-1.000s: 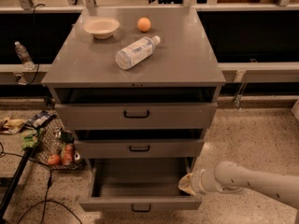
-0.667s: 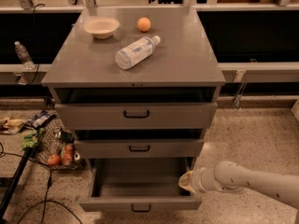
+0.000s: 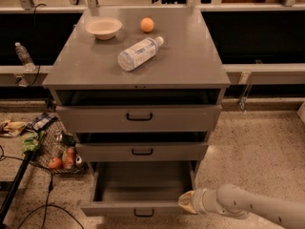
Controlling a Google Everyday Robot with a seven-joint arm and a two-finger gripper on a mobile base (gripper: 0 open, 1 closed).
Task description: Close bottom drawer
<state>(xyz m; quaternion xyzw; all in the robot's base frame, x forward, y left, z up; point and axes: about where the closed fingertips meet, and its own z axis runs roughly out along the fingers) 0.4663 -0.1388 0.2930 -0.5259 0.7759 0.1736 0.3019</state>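
The bottom drawer [image 3: 138, 208] of the grey cabinet stands pulled far out, and its inside looks empty. Its shallow front panel carries a small black bar handle [image 3: 143, 213] near the lower frame edge. My gripper [image 3: 187, 202] comes in from the lower right on a white arm [image 3: 252, 206]. It sits at the right end of the drawer's front panel, at the front right corner, seemingly touching it.
The middle drawer [image 3: 142, 151] and top drawer [image 3: 139, 117] are slightly open. On the cabinet top lie a bowl [image 3: 103, 27], an orange [image 3: 147, 24] and a water bottle [image 3: 139, 53]. A wire basket [image 3: 59, 149] with items and cables lie on the floor at left.
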